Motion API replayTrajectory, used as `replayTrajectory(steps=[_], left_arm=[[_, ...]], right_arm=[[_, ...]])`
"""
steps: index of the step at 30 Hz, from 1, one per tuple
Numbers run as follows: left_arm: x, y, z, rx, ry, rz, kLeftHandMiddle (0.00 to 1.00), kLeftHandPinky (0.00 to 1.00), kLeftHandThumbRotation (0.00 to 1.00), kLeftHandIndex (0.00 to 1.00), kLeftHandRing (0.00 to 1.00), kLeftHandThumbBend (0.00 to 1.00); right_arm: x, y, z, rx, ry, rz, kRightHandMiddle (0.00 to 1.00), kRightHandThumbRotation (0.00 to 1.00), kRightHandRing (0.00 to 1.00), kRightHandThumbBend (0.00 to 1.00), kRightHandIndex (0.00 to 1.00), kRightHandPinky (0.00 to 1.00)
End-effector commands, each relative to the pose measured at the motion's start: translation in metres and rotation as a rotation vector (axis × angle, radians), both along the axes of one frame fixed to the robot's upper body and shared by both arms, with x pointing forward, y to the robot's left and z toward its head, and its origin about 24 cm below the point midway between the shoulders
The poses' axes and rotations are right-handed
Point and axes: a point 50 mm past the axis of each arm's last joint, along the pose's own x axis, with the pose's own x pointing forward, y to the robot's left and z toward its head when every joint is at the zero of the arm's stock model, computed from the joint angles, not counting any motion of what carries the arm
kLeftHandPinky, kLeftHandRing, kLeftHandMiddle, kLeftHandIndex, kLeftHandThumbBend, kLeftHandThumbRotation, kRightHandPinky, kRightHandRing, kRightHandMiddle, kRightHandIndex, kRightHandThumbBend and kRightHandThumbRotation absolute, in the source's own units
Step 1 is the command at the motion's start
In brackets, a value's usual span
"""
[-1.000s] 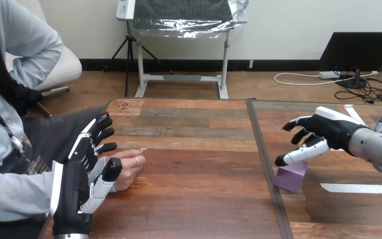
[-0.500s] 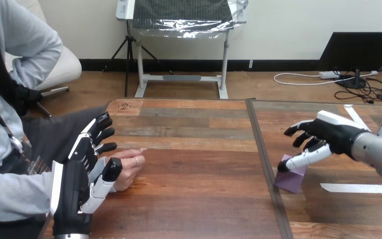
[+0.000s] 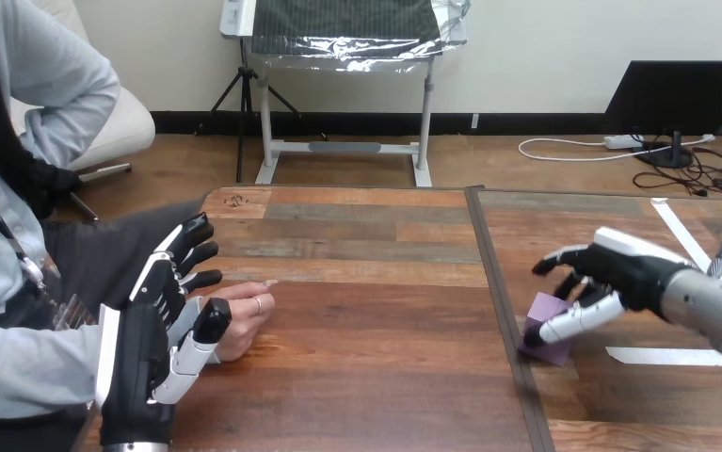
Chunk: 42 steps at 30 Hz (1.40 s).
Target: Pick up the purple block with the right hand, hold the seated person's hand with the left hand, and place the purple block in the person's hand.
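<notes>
Now lowered onto the purple block (image 3: pixel 547 309) at the counter's (image 3: pixel 376 330) 4 o'clock, the right robot hand (image 3: pixel 620 273) straddles it with fingers spread, apparently about to grasp, while the open left robot hand (image 3: pixel 150 320) rests beside the person's hand (image 3: pixel 244 315) at 8 o'clock.

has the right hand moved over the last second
Yes. The right hand has come down toward the purple block, nearer the white tape strip.

Blk/wht left hand (image 3: pixel 140 348), right hand (image 3: pixel 620 268), silver forearm (image 3: pixel 707 306)
</notes>
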Motion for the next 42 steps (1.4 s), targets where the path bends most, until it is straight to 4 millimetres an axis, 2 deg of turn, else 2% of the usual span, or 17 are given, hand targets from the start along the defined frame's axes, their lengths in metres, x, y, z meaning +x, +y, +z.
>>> replayTrajectory(steps=[1, 6, 7, 11, 14, 17, 20, 22, 26, 35, 42], left_arm=[[0.014, -0.002, 0.017, -0.001, -0.096, -0.016, 0.85, 0.72, 0.85, 0.84, 0.82, 1.00], [0.014, -0.002, 0.017, -0.001, -0.098, -0.019, 0.85, 0.72, 0.84, 0.84, 0.82, 1.00], [0.014, -0.002, 0.017, -0.002, -0.098, -0.019, 0.85, 0.71, 0.84, 0.84, 0.82, 1.00], [0.014, -0.002, 0.017, 0.001, -0.099, -0.018, 0.85, 0.71, 0.84, 0.84, 0.82, 1.00], [0.015, -0.002, 0.018, 0.002, -0.102, -0.019, 0.85, 0.71, 0.85, 0.84, 0.82, 1.00], [0.015, -0.003, 0.018, -0.002, -0.103, -0.021, 0.85, 0.71, 0.85, 0.84, 0.82, 1.00], [0.015, -0.003, 0.018, -0.005, -0.104, -0.021, 0.85, 0.71, 0.85, 0.84, 0.81, 1.00], [0.015, -0.003, 0.018, -0.005, -0.105, -0.022, 0.84, 0.71, 0.85, 0.84, 0.81, 1.00], [0.015, -0.004, 0.018, -0.008, -0.105, -0.026, 0.84, 0.72, 0.85, 0.84, 0.81, 1.00], [0.015, -0.004, 0.018, -0.013, -0.108, -0.031, 0.84, 0.72, 0.85, 0.83, 0.81, 1.00], [0.015, -0.003, 0.019, -0.021, -0.109, -0.032, 0.84, 0.72, 0.84, 0.83, 0.81, 1.00]], right_arm=[[0.007, -0.001, 0.020, 0.011, -0.087, 0.025, 0.59, 0.39, 0.53, 1.00, 0.87, 0.42], [0.005, 0.000, 0.018, 0.005, -0.080, 0.030, 0.62, 0.37, 0.55, 1.00, 0.87, 0.43], [0.005, 0.000, 0.017, 0.005, -0.079, 0.030, 0.67, 0.35, 0.60, 1.00, 0.87, 0.47], [0.003, 0.001, 0.014, -0.003, -0.070, 0.032, 0.73, 0.33, 0.67, 1.00, 0.87, 0.54], [0.002, 0.001, 0.012, 0.005, -0.067, 0.026, 0.63, 0.33, 0.56, 1.00, 0.86, 0.45], [0.001, 0.001, 0.010, 0.012, -0.065, 0.017, 0.65, 0.31, 0.58, 1.00, 0.86, 0.45], [0.000, 0.001, 0.007, 0.020, -0.065, 0.009, 0.69, 0.30, 0.61, 1.00, 0.85, 0.48], [-0.001, 0.001, 0.005, 0.030, -0.065, 0.006, 0.73, 0.27, 0.67, 1.00, 0.84, 0.55], [-0.003, 0.003, 0.002, 0.036, -0.065, 0.005, 0.75, 0.23, 0.70, 1.00, 0.82, 0.59], [-0.006, 0.003, -0.005, 0.057, -0.106, -0.037, 0.70, 0.06, 0.67, 0.97, 0.72, 0.62], [-0.006, 0.003, -0.008, 0.072, -0.143, -0.084, 0.62, 0.01, 0.60, 0.91, 0.61, 0.58]])
